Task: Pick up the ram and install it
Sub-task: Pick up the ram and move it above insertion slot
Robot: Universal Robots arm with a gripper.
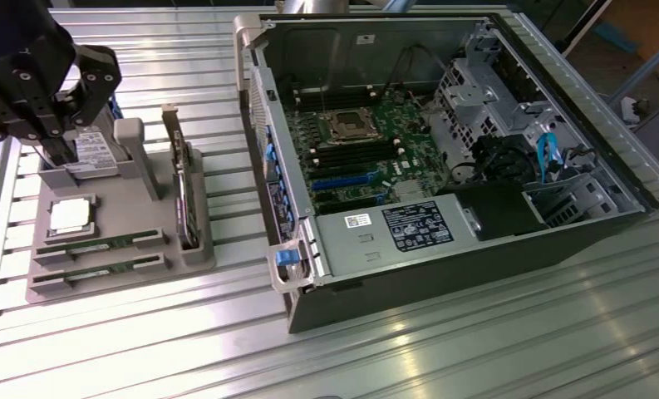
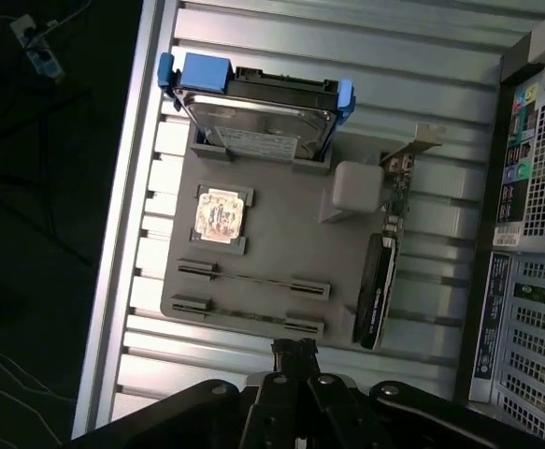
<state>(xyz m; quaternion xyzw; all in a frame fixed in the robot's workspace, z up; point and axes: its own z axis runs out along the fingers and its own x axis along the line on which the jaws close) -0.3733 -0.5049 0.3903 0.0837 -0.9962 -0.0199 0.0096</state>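
End effector [image 2: 295, 354] clear of ram [image 2: 253, 279] in holder [image 2: 281, 229]

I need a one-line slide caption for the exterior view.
Gripper near the hard drive on a gray tray holding two ram sticks, beside an open computer case.

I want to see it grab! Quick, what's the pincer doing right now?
Pincer: closed, holding nothing. The ram and its twin sit in the tray.

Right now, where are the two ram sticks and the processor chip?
ram beside the processor [image 1: 99, 244]: exterior view, middle of its top edge.
outer ram [image 1: 96, 269]: exterior view, middle of its top edge.
processor chip [image 1: 71, 215]: exterior view, centre of its silver lid.
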